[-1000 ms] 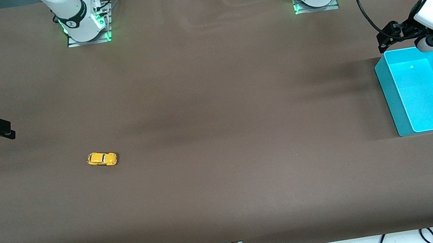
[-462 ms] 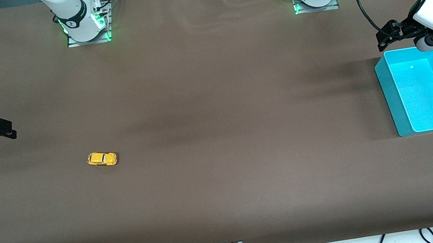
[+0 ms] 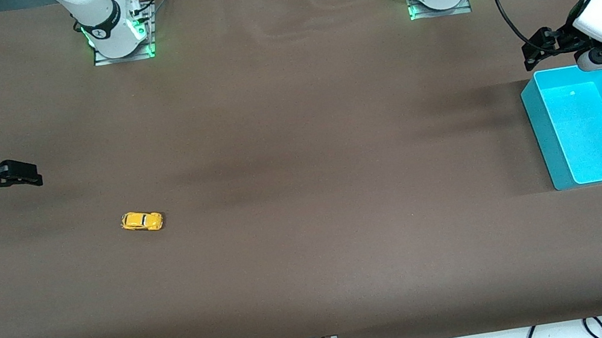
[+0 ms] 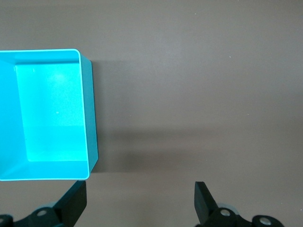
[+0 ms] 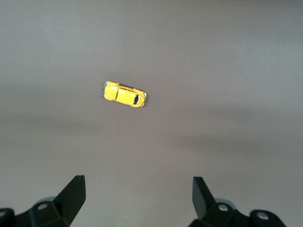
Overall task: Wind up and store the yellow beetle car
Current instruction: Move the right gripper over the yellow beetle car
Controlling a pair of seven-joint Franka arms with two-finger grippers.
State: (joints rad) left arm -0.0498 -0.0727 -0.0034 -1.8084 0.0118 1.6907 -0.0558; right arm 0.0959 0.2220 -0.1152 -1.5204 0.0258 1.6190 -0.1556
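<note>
Car first: the yellow beetle car [image 3: 142, 221] [image 5: 124, 94] stands on its wheels on the brown table [image 3: 305, 193], alone, in the half toward the right arm's end and about midway between the edge with the robot bases and the edge nearest the front camera. Nothing touches it. The right gripper [image 3: 11, 174] [image 5: 137, 196] hangs in the air over the table near the right arm's end edge, well apart from the car, and its two fingers are spread wide with nothing between them. At the left arm's end edge lies a turquoise bin [image 3: 539, 129] [image 4: 90, 118]. The left gripper [image 3: 546, 45] [image 4: 140, 201] hovers beside the bin's corner nearest the bases, fingers also spread apart and empty.
</note>
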